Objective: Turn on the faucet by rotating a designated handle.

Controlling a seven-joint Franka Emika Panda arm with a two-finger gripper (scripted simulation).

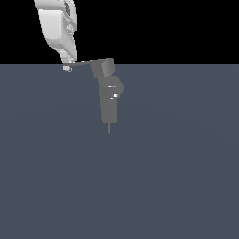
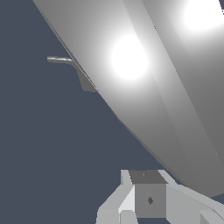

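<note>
While the exterior view puts my gripper at the tip of the handle, which juts from the block atop the faucet, I judge contact made; next, a sideways push. Whether the pincer is clenched, I cannot tell. At the wrist, my own arm fills much of the picture; there I see the handle only as a thin bar at the upper left, away from the fingers.
</note>
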